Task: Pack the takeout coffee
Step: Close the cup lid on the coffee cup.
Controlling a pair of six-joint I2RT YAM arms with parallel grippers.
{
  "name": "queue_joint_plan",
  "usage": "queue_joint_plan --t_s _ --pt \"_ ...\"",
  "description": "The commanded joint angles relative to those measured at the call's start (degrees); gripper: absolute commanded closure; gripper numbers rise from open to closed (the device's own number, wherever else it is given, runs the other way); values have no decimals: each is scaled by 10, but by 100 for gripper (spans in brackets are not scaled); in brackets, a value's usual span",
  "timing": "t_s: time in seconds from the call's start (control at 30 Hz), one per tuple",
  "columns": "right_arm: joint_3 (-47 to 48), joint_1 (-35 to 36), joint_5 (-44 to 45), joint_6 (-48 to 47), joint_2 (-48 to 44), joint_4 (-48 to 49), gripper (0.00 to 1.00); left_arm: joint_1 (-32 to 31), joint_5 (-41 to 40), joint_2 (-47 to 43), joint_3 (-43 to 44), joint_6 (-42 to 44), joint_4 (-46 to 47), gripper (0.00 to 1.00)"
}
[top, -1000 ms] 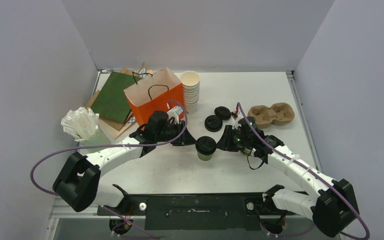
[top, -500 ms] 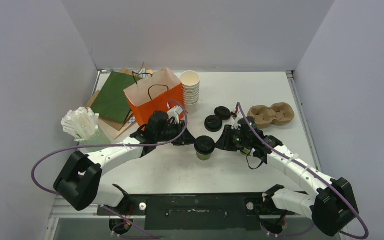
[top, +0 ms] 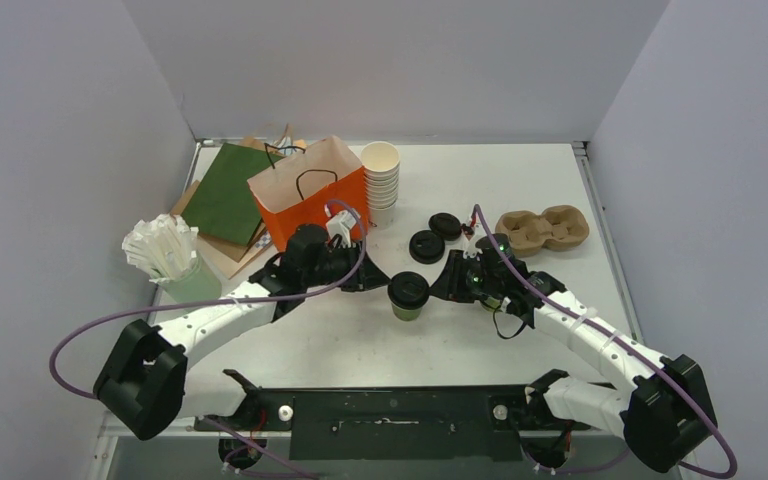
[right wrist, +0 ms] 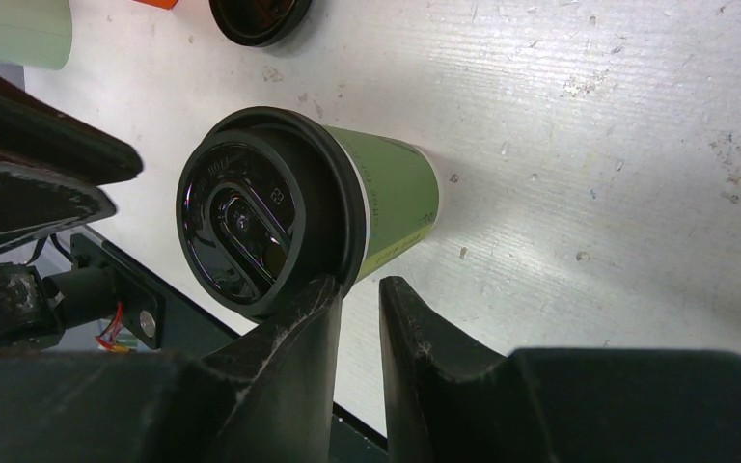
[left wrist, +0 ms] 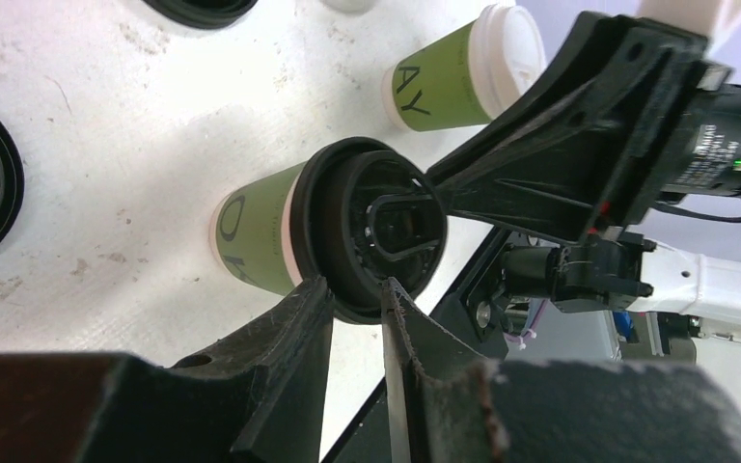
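The black-lidded cup [top: 408,293] is found shifted slightly to the left on the counter [top: 500,170] compared with a second ago. The left arm's elbow is swung outward to the left, while the right arm is scarcely altered. The cup is still standing upright on the counter, near the middle, between the two arms. From this it is judged that the cup is only being steadied or nudged and has not yet been lifted. Nothing is seen in the pulp carrier [top: 542,228] at the far right, and the orange bag [top: 310,200] is standing open at the far left, so packing is judged to be barely begun.

The left fingers [left wrist: 294,333] are drawn nearly together. The rim of the black lid is seen dipping into the narrow gap between their tips, but no pinch on the lid's edge is taken to be held. The right fingers [right wrist: 294,347] are set just as narrowly at the opposite side of the same lid. One tip is touching the rim, but whether the rim is actually clamped cannot be told.

A second coffee, the white-lidded cup [left wrist: 463,72], is seen in the left wrist view just beyond the black-lidded one, beneath the right arm and untouched.
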Motion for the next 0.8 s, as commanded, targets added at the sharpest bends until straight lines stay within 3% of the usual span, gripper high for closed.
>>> queue_joint_plan --t_s 0.0,0.77 --pt "-2 -2 1 -4 2 7 78 6 -12 -42 12 3 -8 76" --pt "9 -2 0 -9 -1 -2 78 25 -4 -19 -24 -13 21 71"
